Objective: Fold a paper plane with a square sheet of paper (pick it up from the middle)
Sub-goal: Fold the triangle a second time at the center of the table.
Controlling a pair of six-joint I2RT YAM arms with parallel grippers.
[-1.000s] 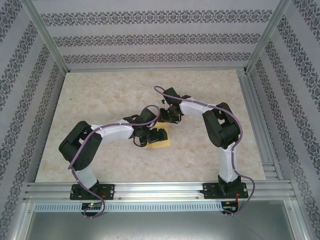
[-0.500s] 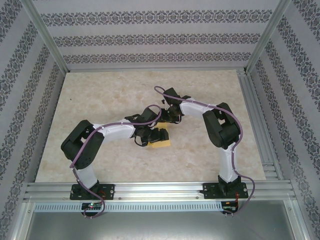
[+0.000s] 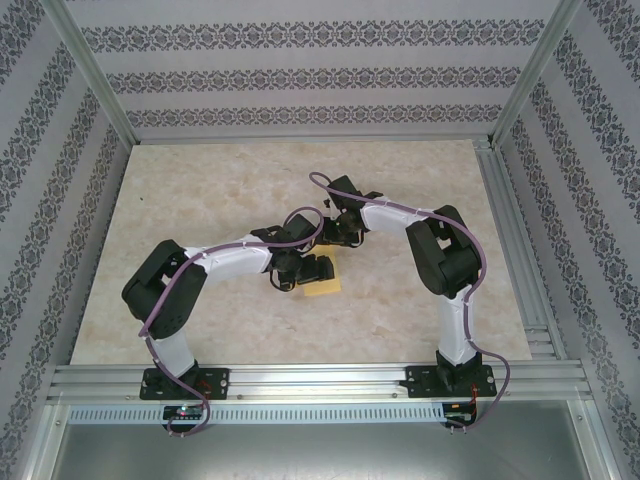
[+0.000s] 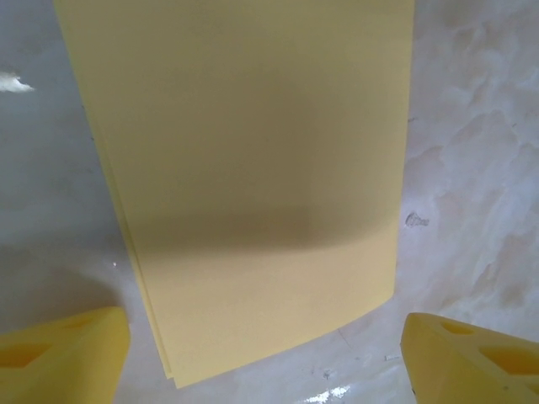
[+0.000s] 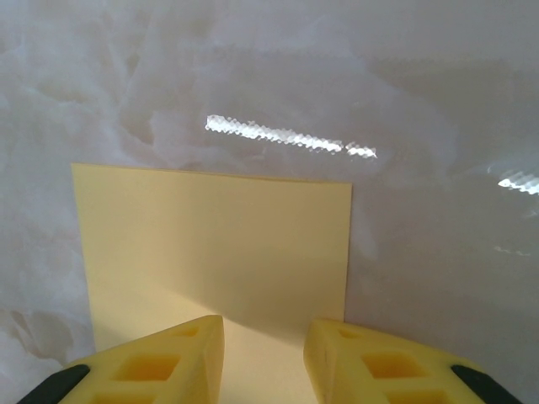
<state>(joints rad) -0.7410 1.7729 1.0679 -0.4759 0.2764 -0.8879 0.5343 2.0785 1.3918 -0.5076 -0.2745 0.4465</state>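
**Q:** Item: paper [image 4: 253, 168]. Location and condition?
**A:** Yellow, lying flat on the table [image 3: 200, 190], mid-table between my two grippers. It is a rectangle, not a square. Along one long side the left wrist view shows two stacked edges, so I judge it folded once in half.

**Q:** Item: left gripper [image 4: 261, 337]?
**A:** Jaws wide apart, empty. My fingers [image 4: 63, 358] straddle the near end of the paper, one on each side, neither touching it.

**Q:** Item: right gripper [image 5: 263, 332]?
**A:** At the opposite end. The jaws stand a narrow gap apart with nothing pinched, and the paper runs under the gap. Whether the tips press on the paper I cannot tell.

**Q:** Step in hand?
**A:** Early, by my reckoning. The half fold is made, but no nose corners are turned and there are no wings. I read this as the set-up for the next fold.

**Q:** Next move calls for?
**A:** The left gripper should come down and close on one corner. The paper is thin and flat on a hard top, so a fingertip must slip under the edge. The right gripper should bear down so the paper does not slide.
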